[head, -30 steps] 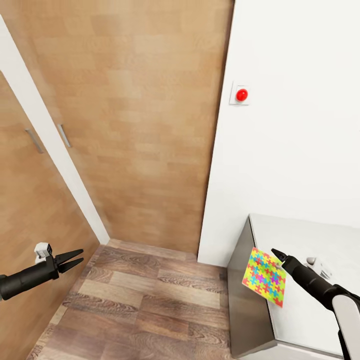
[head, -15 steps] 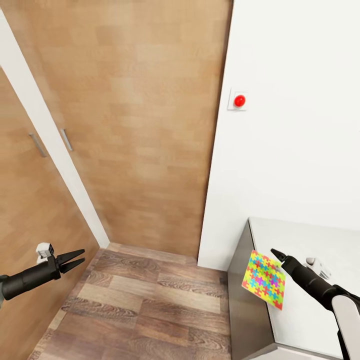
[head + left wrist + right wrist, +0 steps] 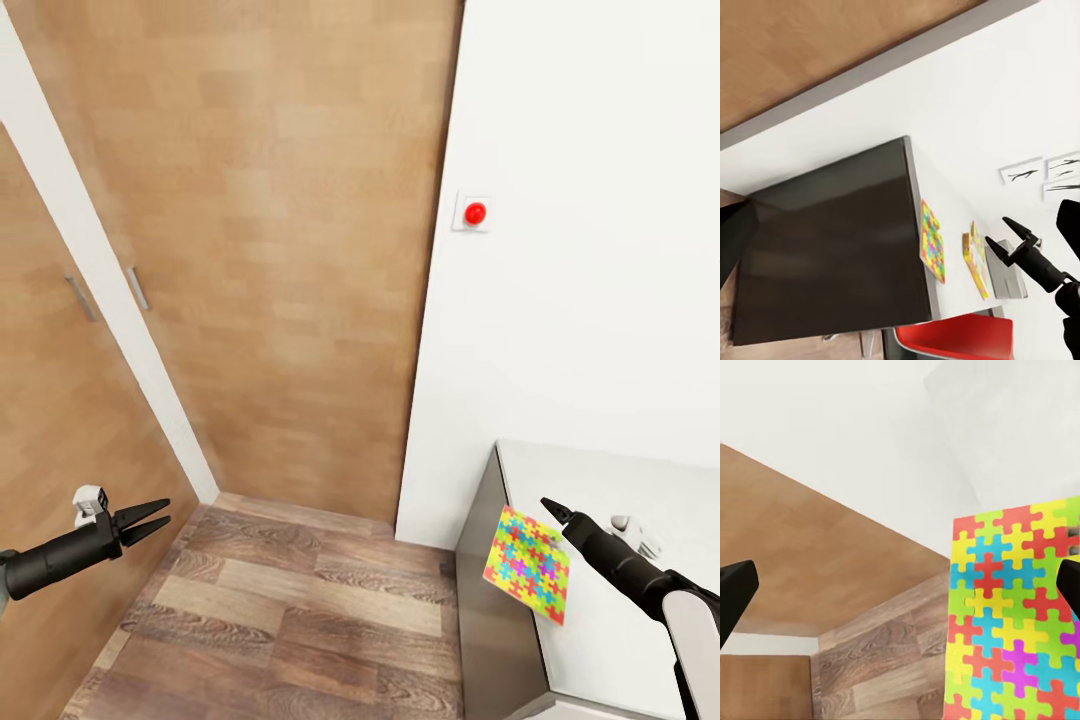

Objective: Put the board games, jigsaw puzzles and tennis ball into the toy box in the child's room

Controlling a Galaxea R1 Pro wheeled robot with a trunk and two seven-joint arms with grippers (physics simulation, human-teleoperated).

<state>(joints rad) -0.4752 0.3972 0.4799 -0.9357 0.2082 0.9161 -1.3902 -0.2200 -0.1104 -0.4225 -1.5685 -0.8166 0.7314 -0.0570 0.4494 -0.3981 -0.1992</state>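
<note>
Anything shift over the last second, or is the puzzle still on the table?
Only the camera moved: the red round wall button and the wooden doors slid down in the head view. The right end effector is empty and open; the thin multicoloured jigsaw puzzle sheet still juts over the pale grey table edge. The left end effector stays empty, fingers slightly apart.

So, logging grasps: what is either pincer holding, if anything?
Neither pincer holds anything.
</note>
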